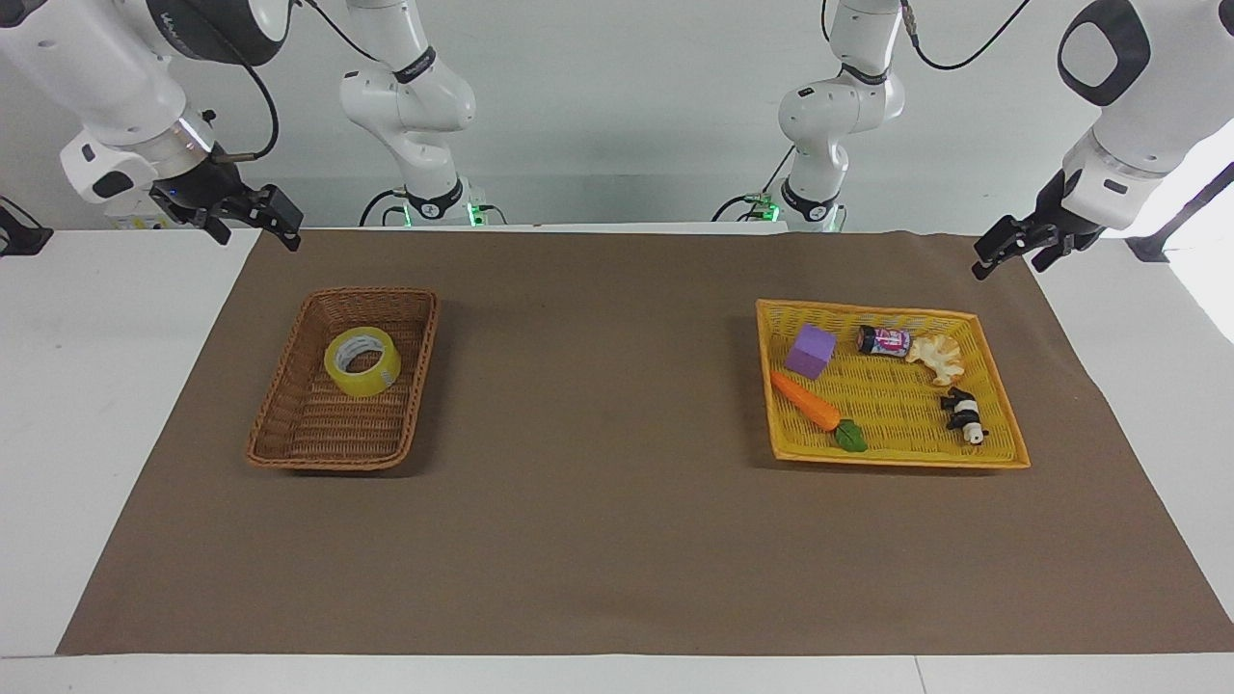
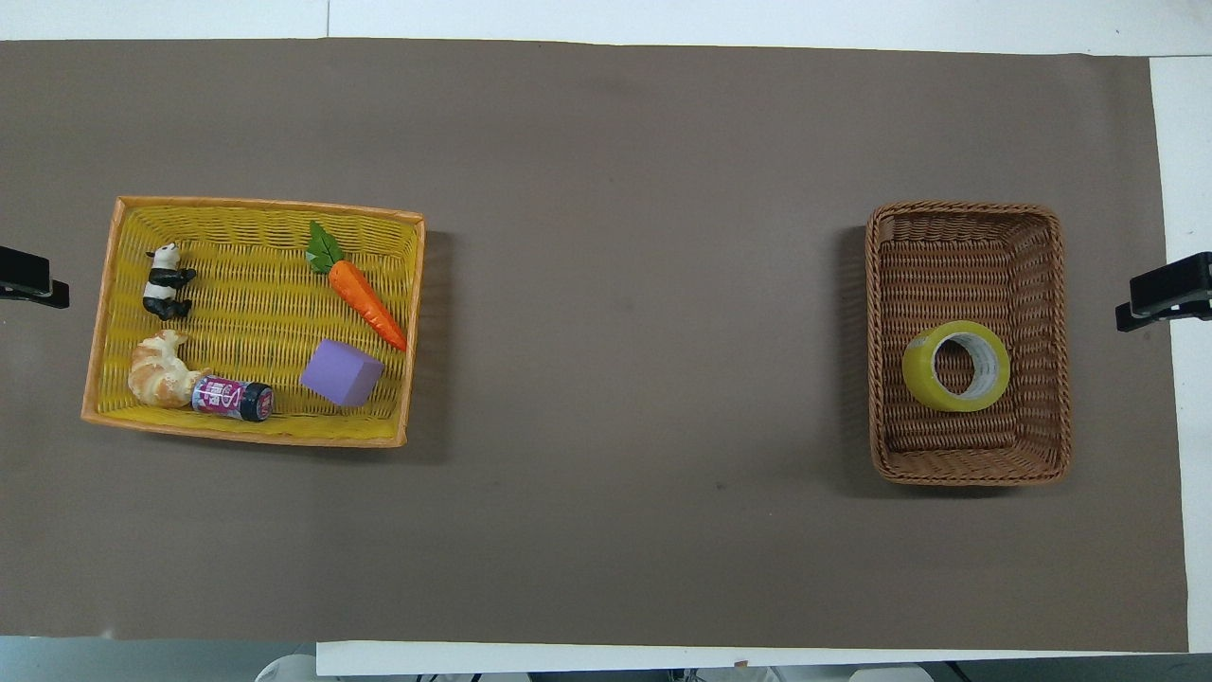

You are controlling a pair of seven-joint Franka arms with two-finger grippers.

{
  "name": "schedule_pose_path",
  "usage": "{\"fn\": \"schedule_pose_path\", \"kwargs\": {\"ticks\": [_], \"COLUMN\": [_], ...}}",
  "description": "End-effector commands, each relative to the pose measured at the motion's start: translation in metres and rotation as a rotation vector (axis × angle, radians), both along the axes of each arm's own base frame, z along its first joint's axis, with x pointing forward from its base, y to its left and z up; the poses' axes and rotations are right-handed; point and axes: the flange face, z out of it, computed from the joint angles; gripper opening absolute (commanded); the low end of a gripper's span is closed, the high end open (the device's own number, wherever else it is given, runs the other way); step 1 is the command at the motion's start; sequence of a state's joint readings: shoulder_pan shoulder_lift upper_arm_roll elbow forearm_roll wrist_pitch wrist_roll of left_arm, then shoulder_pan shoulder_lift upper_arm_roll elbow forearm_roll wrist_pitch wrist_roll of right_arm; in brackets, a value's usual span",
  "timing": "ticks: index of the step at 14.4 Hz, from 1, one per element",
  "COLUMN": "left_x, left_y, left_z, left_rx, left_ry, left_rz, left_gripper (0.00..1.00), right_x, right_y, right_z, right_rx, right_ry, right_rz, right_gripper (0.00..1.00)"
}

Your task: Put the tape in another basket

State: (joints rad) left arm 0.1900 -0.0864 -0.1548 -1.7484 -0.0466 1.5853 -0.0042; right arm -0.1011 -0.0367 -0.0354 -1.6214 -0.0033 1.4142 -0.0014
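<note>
**Tape resting in brown wicker basket, both end effectors clear**

Tape [image 1: 362,361] lying flat, core hole up, inside the dark brown wicker basket [image 1: 289,424], in the half nearer the robots and toward the right arm's end of the bench [image 1: 58,405]. Nothing touching the roll except the basket floor. Judged already delivered, if this basket is the goal; otherwise no lift begun.

Right end effector [image 1: 253,214] raised over the bench edge and the corner of the brown mat [image 1: 598,540], well apart from the basket, fingers spread, gripping nothing. Left end effector [image 1: 1012,247] raised near the mat's corner beside the yellow tray basket [image 1: 897,461], likewise released and carrying nothing.

In the yellow tray: purple block [image 1: 810,351], carrot [image 1: 808,403], small can [image 1: 884,340], croissant [image 1: 936,358], panda figure [image 1: 963,415].

Handling, as a judgement: roll likely light and stiff, rigid core, smooth outer film possibly slippery. Best hold probably 1 finger down the core hole and 1 on the outer wall, pinching the ring from above. Raised wicker sides leave limited room for a wide outside grasp.
</note>
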Motion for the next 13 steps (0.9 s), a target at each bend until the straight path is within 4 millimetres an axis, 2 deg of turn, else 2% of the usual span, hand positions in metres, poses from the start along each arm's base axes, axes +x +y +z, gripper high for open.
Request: {"fn": "schedule_pose_path", "kwargs": {"ticks": [1,5,8,13], "left_x": [-0.006,-0.006,-0.006,-0.003], "left_y": [-0.008,-0.02,-0.019,-0.012], "left_z": [0.005,0.009,0.006,0.004], "left_rx": [0.018,0.017,0.013,0.012], "left_ry": [0.013,0.002,0.003,-0.016], "left_rz": [-0.032,-0.053,-0.12,-0.118], "left_gripper": [1.0,1.0,1.0,1.0], "right_x": [0.017,0.02,0.02,0.02], "right_y": [0.003,0.003,0.003,0.001], "right_z": [0.01,0.013,0.012,0.012], "right_rx": [-0.03,-0.022,-0.019,-0.019], "right_ry": [-0.02,0.009,0.011,0.011], "right_rz": [-0.003,-0.002,-0.002,-0.004], "right_gripper": [1.0,1.0,1.0,1.0]}}
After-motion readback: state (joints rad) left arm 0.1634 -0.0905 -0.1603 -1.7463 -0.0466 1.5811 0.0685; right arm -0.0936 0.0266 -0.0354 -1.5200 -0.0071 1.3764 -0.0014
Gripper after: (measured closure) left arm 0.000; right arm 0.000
